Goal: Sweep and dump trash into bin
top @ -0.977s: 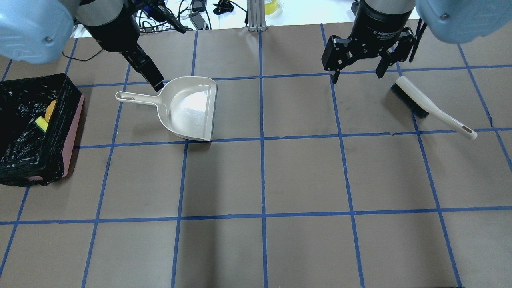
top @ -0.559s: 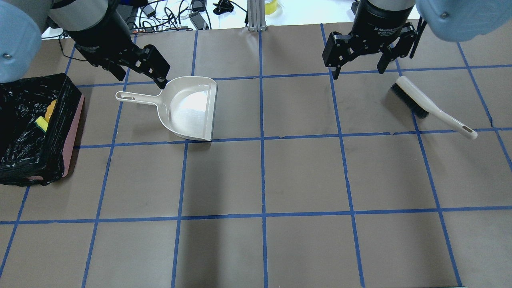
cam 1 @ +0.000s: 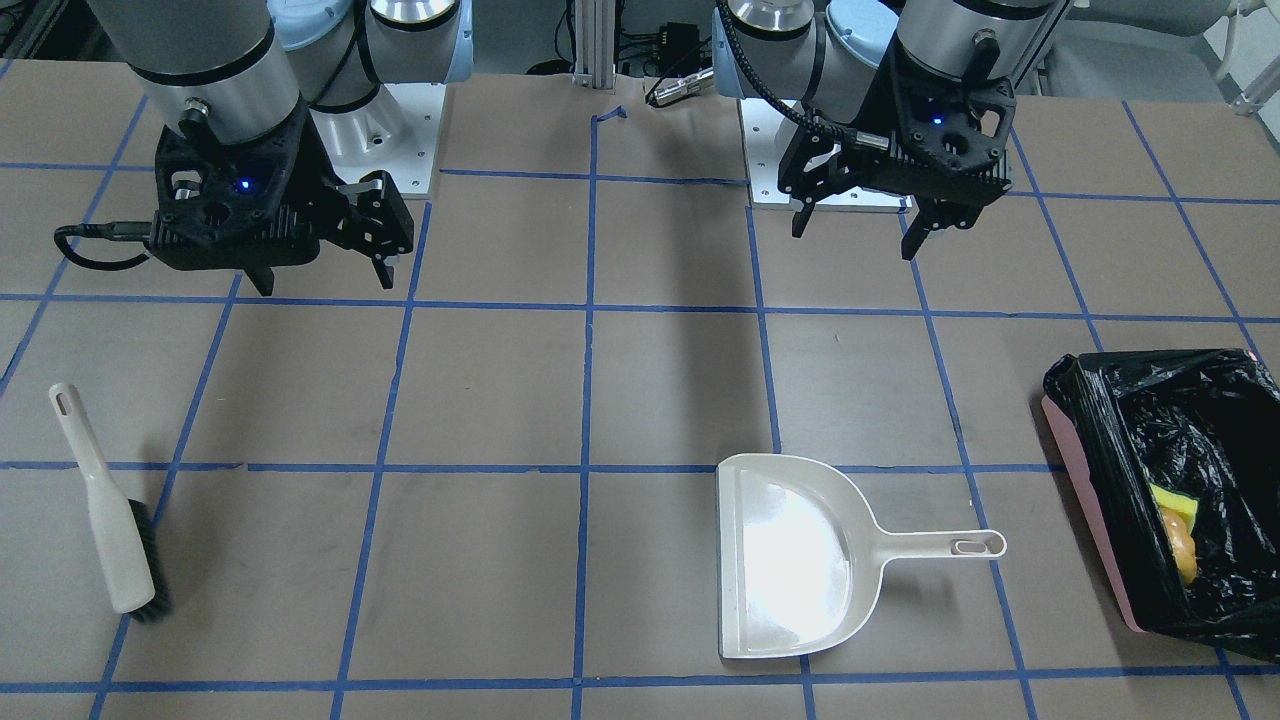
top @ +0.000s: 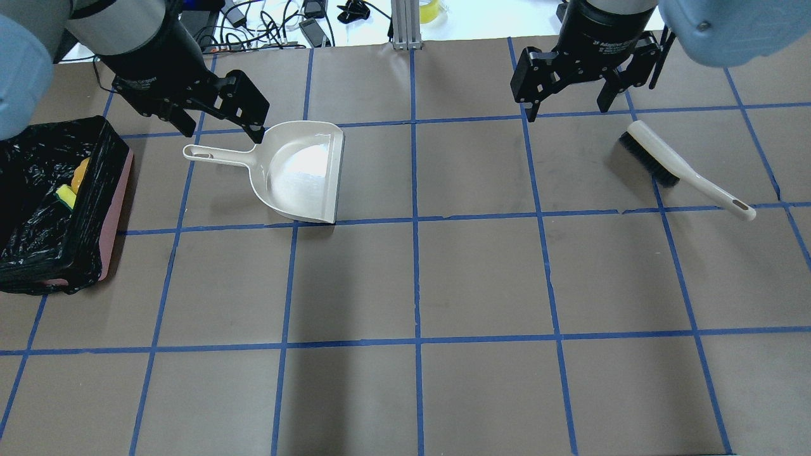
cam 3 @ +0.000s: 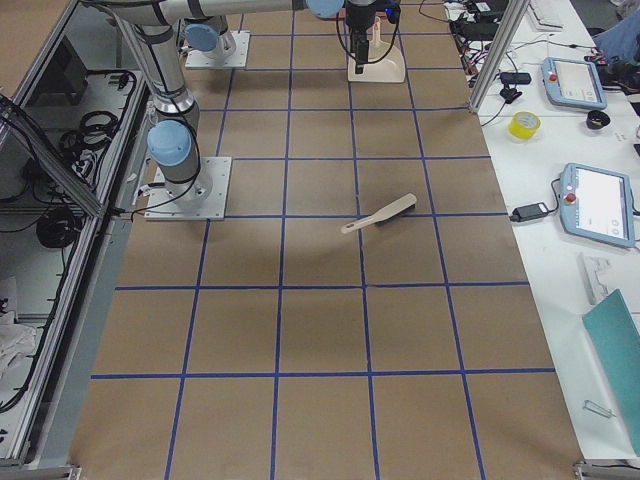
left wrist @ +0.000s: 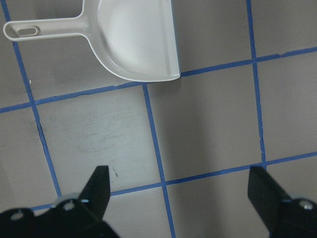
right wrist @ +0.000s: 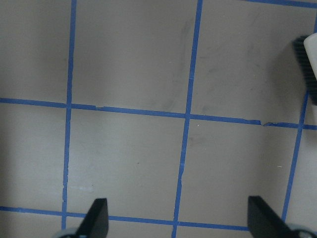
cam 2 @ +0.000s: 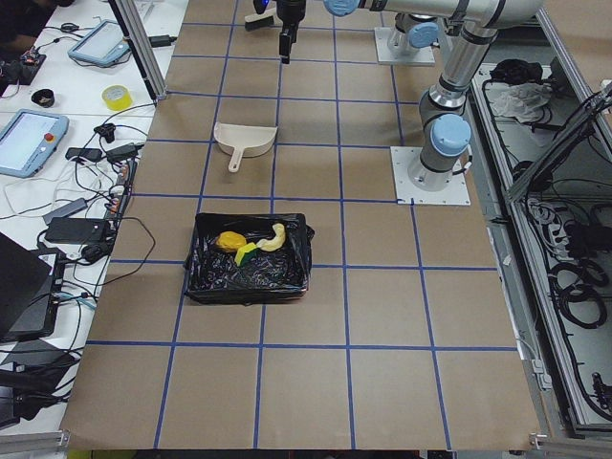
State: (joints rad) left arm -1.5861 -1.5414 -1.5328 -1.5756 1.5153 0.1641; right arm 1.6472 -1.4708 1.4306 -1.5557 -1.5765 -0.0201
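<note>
- The left gripper [cam 1: 855,238] hangs above the table [top: 481,278] close to the robot's side, jaws spread wide and holding nothing.
- The right gripper [cam 1: 325,282] hangs at a similar height over its own half – also spread wide and empty.
- Just past the left gripper lies a cream dustpan [top: 301,174], flat on the table. Its handle points toward the bin and its straight lip faces the right arm's half. In the overhead view one fingertip of the left gripper shows right by the neck of the handle. The gripper is raised and not touching it.
- Just past the right gripper lies a brush [top: 671,166], its dark bristles nearest the gripper and its handle slanting away toward the table's right end.
- The bin [cam 1: 1085,500], pink with a black bag lining, sits at the table's left end, past the tip of the dustpan's handle and well apart from the left gripper.
- The trash is inside the bin – a roll [cam 2: 229,241], a croissant [cam 2: 275,237] and a yellow wedge [cam 2: 247,254], bunched together on the bag, far from both grippers.
- Beyond the table's far edge a bench holds cables, a yellow tape roll [cam 2: 116,97] and tablets [cam 2: 29,142].
</note>
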